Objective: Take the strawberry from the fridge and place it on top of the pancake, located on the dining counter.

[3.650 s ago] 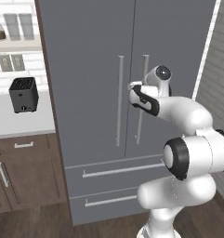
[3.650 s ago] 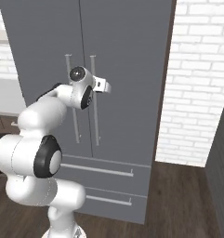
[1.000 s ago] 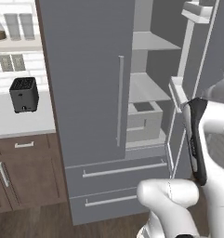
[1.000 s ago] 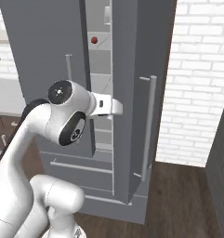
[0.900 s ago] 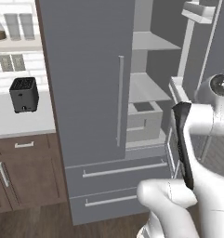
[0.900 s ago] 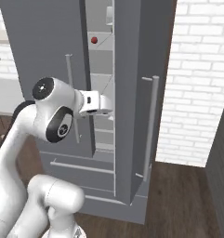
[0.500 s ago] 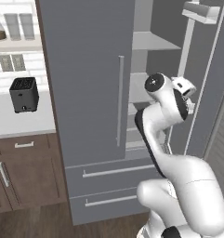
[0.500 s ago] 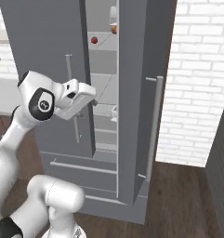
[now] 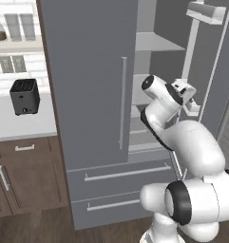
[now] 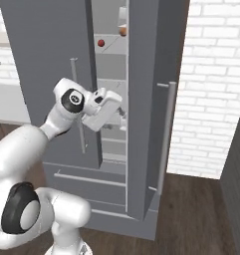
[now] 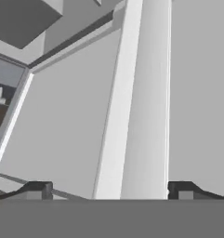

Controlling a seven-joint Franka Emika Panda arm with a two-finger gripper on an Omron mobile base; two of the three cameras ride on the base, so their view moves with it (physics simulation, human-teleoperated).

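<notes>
The tall matte grey two-door fridge stands with its right door swung open, showing pale grey shelves inside. The tiny dark red strawberry sits on an upper shelf, with a small orange round fruit a little higher and to its right. The white arm reaches into the opening at mid-height, well below the strawberry. The gripper has its dark fingertips spread wide, with nothing between them. A black toaster rests on the white worktop left of the fridge.
</notes>
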